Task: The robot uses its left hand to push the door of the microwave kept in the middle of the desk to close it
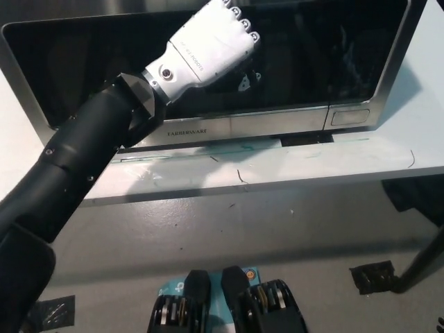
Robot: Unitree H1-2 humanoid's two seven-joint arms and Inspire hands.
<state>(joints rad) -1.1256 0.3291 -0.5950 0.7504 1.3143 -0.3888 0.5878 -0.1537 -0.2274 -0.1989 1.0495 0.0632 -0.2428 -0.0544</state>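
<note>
We look steeply down on a pale, white-grey tabletop [291, 166] whose front edge runs across the middle of the view, with a grey floor [312, 229] below it. Thin dark scratch-like marks show on the tabletop near its front edge.

A stainless-steel microwave with a dark glass door [305, 62] sits on the tabletop and fills most of the upper part of the view. Its door lies flat with the front of the oven, the silver lower rail carrying a printed brand word. A narrow steel panel with a small rectangular button stands at the right end of the front. The microwave's top edge is cut off by the frame.

The white left hand [211, 45] rests against the upper left-centre of the dark glass door. We see its back turned toward the camera, with the fingers [239, 21] curled over toward the glass, knuckles uppermost. It holds nothing that we can see; the fingers lie close together and bent, and their tips are hidden behind the hand, so we cannot tell exactly where they touch the glass. A reflection of the hand shows in the door just beside it.

The arm behind the white hand is black, running from the wrist diagonally down to the lower left corner of the view, crossing in front of the door's left part, the silver rail and the tabletop edge.

The right hand just shows its dark fingertips at the lower right corner of the view.

A small black object [374, 276] lies on the floor at the lower right, beside a dark slanted leg [423, 260].
</note>
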